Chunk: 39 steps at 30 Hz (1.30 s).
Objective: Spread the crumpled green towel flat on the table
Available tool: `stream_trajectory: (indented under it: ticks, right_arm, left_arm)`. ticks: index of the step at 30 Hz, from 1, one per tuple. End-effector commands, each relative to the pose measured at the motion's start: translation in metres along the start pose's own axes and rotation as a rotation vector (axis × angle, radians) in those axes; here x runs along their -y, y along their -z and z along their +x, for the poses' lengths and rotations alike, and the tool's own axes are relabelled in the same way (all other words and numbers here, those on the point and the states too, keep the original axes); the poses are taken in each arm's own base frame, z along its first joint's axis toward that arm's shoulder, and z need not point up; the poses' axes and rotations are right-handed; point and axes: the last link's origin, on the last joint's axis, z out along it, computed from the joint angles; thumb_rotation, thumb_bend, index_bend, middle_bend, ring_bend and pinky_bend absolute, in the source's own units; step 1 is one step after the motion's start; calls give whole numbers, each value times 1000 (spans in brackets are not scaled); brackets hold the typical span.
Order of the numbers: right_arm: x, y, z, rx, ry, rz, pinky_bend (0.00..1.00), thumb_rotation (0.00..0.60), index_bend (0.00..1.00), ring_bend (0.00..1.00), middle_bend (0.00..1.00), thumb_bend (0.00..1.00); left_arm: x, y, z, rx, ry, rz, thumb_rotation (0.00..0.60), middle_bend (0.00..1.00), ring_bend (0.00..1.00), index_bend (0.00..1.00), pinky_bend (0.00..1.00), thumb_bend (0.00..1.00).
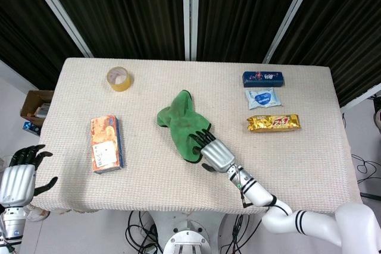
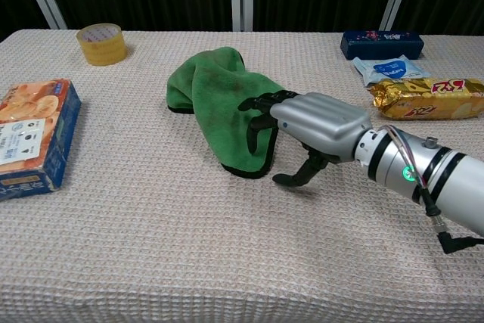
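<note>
The crumpled green towel (image 1: 181,124) (image 2: 219,96) with a dark edge lies bunched in the middle of the table. My right hand (image 1: 215,153) (image 2: 306,130) hovers at its near right edge, fingers apart and curved down over the cloth, thumb low beside the hem, holding nothing. Off the table's near left corner, my left hand (image 1: 18,176) stays spread and empty; the chest view does not show it.
A yellow tape roll (image 1: 119,78) (image 2: 101,43) sits far left. An orange-and-blue box (image 1: 106,143) (image 2: 30,145) lies at the left. At the right lie a dark blue box (image 1: 262,78) (image 2: 380,44), a white packet (image 1: 262,98) and a gold snack bar (image 1: 273,123) (image 2: 427,97).
</note>
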Motion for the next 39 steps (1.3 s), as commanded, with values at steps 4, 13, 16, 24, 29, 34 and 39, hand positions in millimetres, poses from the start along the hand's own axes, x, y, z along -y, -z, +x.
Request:
stream_trajectory:
  ticks: [4,13,16,24,29,34,39]
  right_arm:
    - [7,-11,-9,-19,-6,5,0,600,378,0,51,186]
    - [12,-18,-17,-14,-9,11,0,600,428,0,93,246]
    - [12,-19,-17,-28,-18,4,0,600,487,0,116,329]
    - [9,-17,-5,-100,-59,2,0,600,631,0,191,438]
    - [10,-19,21,-209,-82,29,0,600,700,0,232,444]
    - [12,-30,76,-351,-63,61,0,600,725,0,243,444]
    - [20,-48,130,-420,-39,32,0,600,725,0,216,443]
  left_arm:
    - [1,-1,-2,4,5,-2,600,185,156,334,159,157]
    - [3,-1,-2,4,19,-6,600,183,156,334,159,157]
    - [2,-1,-2,0,20,-10,600,183,156,334,159,157]
    - [-4,-3,1,4,39,-57,600,183,156,334,159,157]
    - [-22,-9,7,-2,112,-140,600,183,156,334,160,157]
    - [-50,-23,10,19,217,-238,600,183,156,334,190,157]
    - [-93,-39,12,46,311,-355,600,184,162,331,206,150]
